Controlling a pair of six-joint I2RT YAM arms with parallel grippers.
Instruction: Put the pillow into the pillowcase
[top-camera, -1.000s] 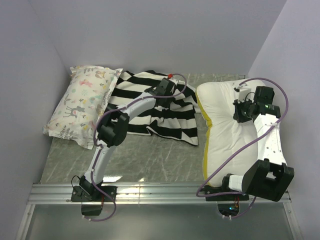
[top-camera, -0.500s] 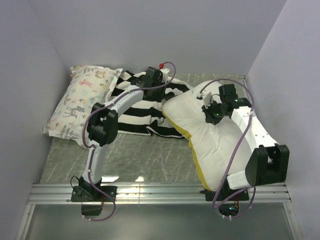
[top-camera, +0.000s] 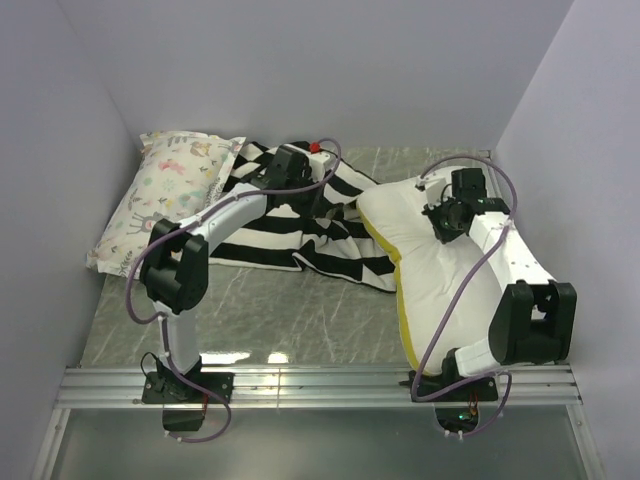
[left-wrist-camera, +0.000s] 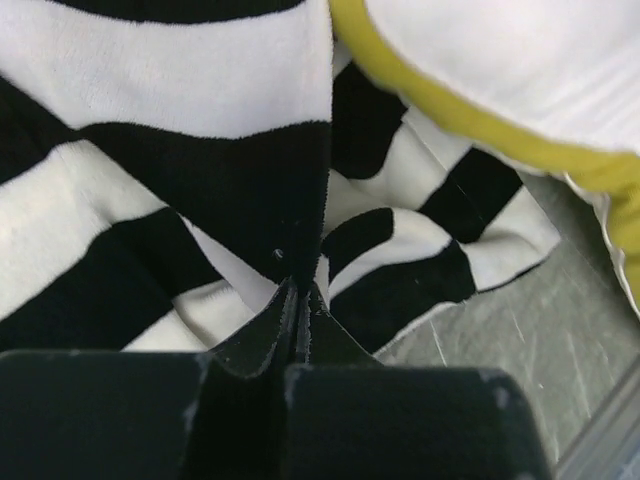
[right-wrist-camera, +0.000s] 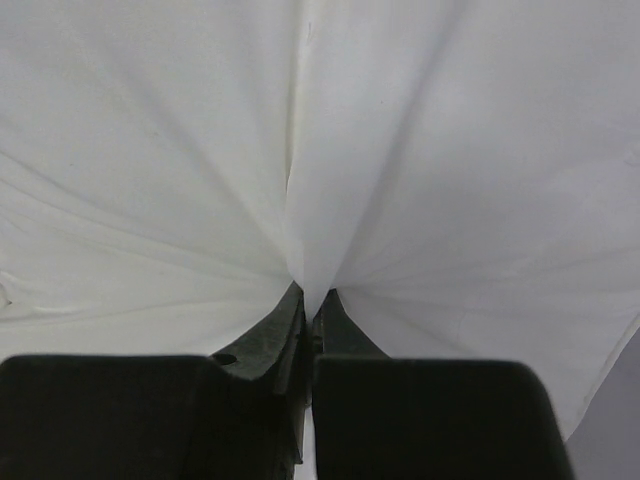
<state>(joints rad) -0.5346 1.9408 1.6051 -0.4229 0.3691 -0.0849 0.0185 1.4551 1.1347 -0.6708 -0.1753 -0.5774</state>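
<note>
Plump cream pillow (top-camera: 445, 285), yellow-edged, overlaps the rumpled black-and-white pillowcase (top-camera: 300, 232) — left hand (left-wrist-camera: 303, 292) pinches striped cloth, right hand (right-wrist-camera: 310, 297) pinches the pillow's top, both arms stretched forward.

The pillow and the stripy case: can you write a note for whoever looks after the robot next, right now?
Left gripper: shut, pinching a fold of the pillowcase.
Right gripper: shut, pinching the pillow.
The pillowcase lies crumpled at the back middle of the table; the pillow lies to its right, yellow edge against it.
Done: both are gripped.
Left to do: open the case and push the pillow in; none is inside yet.
</note>
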